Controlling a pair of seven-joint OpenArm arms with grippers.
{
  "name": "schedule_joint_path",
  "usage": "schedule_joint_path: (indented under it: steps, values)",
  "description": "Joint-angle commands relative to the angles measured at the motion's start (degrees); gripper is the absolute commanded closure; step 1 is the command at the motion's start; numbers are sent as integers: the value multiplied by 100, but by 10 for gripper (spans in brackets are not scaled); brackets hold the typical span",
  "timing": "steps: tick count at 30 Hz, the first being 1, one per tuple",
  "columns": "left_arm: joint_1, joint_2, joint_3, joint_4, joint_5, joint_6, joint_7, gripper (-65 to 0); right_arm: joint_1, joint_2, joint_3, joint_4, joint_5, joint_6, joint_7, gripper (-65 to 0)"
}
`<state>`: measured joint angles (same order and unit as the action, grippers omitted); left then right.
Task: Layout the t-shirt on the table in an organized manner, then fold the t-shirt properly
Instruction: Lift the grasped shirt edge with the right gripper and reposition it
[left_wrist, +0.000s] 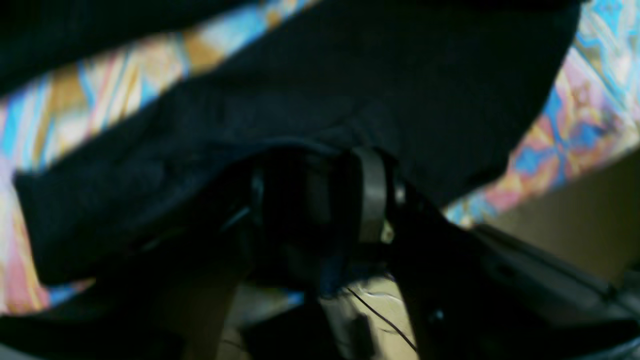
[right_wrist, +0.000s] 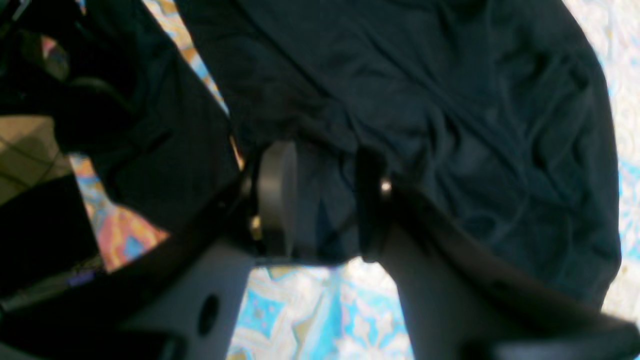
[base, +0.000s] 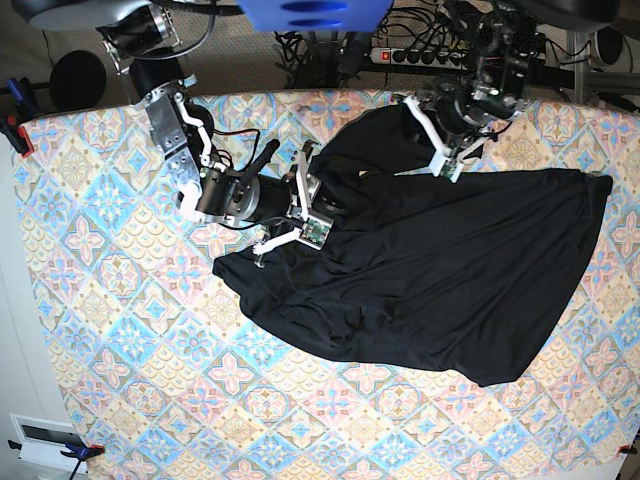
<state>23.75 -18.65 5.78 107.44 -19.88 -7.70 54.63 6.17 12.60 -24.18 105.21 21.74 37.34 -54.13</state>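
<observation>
From base I saw the t-shirt (base: 450, 280) sprawled over the table (base: 120, 330), wrist views showed left gripper (left_wrist: 320, 195) and right gripper (right_wrist: 320, 200) each part open above it.

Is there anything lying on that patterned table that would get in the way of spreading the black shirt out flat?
Nothing visible does. The t-shirt lies bunched on the table, and the patterned surface around it shows no other objects. Neither the left gripper nor the right gripper is holding shirt fabric yet.
</observation>
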Motion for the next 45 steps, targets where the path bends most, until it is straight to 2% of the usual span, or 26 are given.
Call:
schedule_joint_path:
  steps: [1, 5, 8, 11, 13, 14, 15, 19, 24, 29, 36, 41, 45]
  values:
    - [38, 85, 121, -120, 155, 1, 150, -214, 99, -7, 32, 112, 90, 15, 143, -190]
    - [30, 331, 349, -208, 858, 1, 159, -212, 99, -7, 32, 112, 90, 15, 143, -190]
    - [30, 331, 613, -278, 1219, 1, 159, -196, 99, 1, 32, 121, 90, 15, 143, -190]
    - [30, 314, 613, -234, 1236, -34, 141, -96, 117, 98, 32, 121, 90, 15, 151, -190]
    - [30, 138, 604, -76, 1236, -34, 141, -28, 117, 98, 32, 86, 90, 15, 151, -190]
    - [47, 103, 596, 21, 1236, -34, 141, -1, 117, 98, 32, 77, 72, 15, 151, -190]
    - [65, 76, 525, 127, 1236, -25, 132, 0, 117, 98, 32, 68, 72, 15, 151, -190]
    - [364, 68, -424, 663, 1122, -34, 132, 0, 125, 98, 32, 51, 72, 15, 160, -190]
    - [425, 6, -1804, 680, 190, -43, 132, 0, 152, 98, 40, -178, 64, 15, 160, -192]
    - [416, -20, -2842, 672, -390, -43, 132, 0, 152, 72, 172, -459, 64, 6, 169, -194]
    - [276, -20, -3572, 663, -496, -43, 150, 0, 354, 72, 155, -1013, -33, 6, 222, -194]
    - [258, -29, -3853, 654, -487, -43, 141, 0, 416, 72, 84, -996, -903, 15, 494, -194]
    - [267, -29, -3853, 654, -478, -43, 141, 0, 433, 72, -549, -916, -982, 15, 538, -194]
